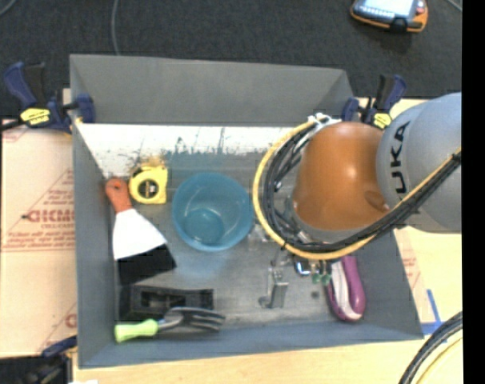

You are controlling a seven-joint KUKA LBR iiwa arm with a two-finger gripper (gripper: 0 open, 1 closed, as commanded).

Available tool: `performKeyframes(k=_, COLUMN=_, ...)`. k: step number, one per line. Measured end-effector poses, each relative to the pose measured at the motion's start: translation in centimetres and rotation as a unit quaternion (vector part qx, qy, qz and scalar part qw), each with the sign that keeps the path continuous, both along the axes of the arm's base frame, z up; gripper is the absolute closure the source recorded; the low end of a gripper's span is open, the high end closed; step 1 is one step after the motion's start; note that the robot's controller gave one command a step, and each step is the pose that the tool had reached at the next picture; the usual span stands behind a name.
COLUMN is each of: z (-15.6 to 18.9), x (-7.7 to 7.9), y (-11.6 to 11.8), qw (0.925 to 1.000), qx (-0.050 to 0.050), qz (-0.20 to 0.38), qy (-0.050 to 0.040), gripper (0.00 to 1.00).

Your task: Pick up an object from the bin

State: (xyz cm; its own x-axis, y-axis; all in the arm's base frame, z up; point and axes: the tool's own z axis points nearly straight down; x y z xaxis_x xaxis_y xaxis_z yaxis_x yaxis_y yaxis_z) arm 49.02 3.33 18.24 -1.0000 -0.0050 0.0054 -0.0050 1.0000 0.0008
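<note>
My gripper hangs low over the bin floor at the middle right, under the arm's orange cover, and nothing shows in it. A purple and white elongated thing lies just to its right by the bin's right wall. A round blue cup stands upright to its upper left, apart from the gripper.
On the left lie a yellow tape measure, an orange-handled scraper with a white blade, a black flat thing and a green-handled metal fork near the front wall. The arm and its cables cover the bin's right back part.
</note>
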Motion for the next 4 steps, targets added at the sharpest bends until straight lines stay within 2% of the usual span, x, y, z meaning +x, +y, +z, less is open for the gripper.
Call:
performKeyframes(k=1, z=0.3, x=0.3, y=0.0, qw=1.0000, qx=0.000, qz=-0.001, qy=-0.0043, gripper=0.00)
performKeyframes(k=2, z=-11.3, x=12.0, y=3.6, qw=0.9997, qx=0.000, qz=0.025, qy=-0.0060, gripper=0.00)
performKeyframes(k=3, z=-7.0, x=15.4, y=4.2, qw=0.9964, qx=-0.002, qz=-0.085, qy=-0.0049, gripper=0.00)
performKeyframes(k=4, z=-11.0, x=12.1, y=3.5, qw=0.9997, qx=0.001, qz=0.023, qy=-0.0069, gripper=0.00)
